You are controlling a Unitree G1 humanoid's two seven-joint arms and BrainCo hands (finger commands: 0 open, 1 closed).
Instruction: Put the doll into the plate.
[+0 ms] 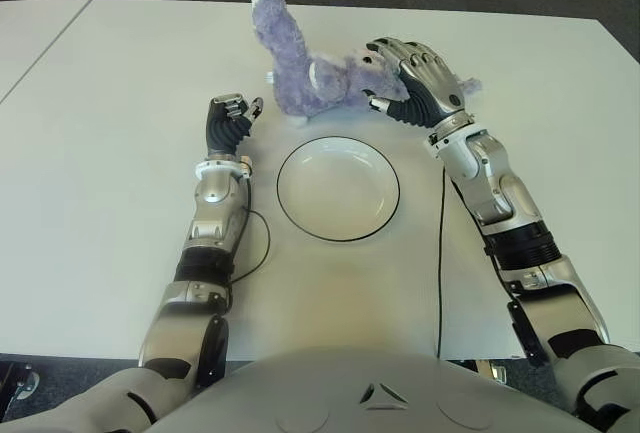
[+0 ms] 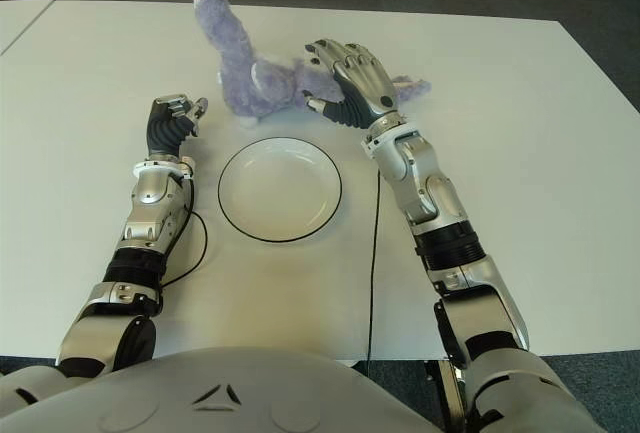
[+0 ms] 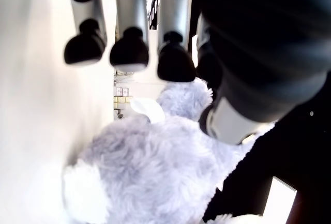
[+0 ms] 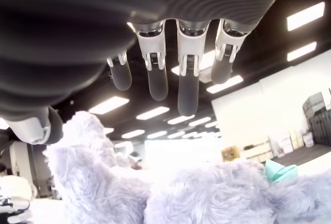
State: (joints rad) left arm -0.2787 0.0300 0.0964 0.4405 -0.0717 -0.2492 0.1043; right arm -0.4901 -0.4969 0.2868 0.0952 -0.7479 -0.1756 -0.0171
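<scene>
A purple plush doll [image 1: 300,73] lies on the white table [image 1: 120,153] just beyond the plate, one limb sticking up. The white plate [image 1: 338,190] with a dark rim is empty, in the middle in front of me. My right hand [image 1: 410,78] hovers over the doll's right half with its fingers [image 4: 158,74] spread above the fur [image 4: 207,193] and closed on nothing. Its thumb [image 1: 382,105] is close to the doll's near side. My left hand [image 1: 230,118] shows left of the plate with relaxed fingers, holding nothing, and its wrist view looks towards the doll [image 3: 155,167].
A black cable [image 1: 440,253] runs along the table beside my right forearm, and another loops by my left forearm [image 1: 262,238]. A second table [image 1: 30,33] adjoins at the far left. Dark floor lies beyond the far edge.
</scene>
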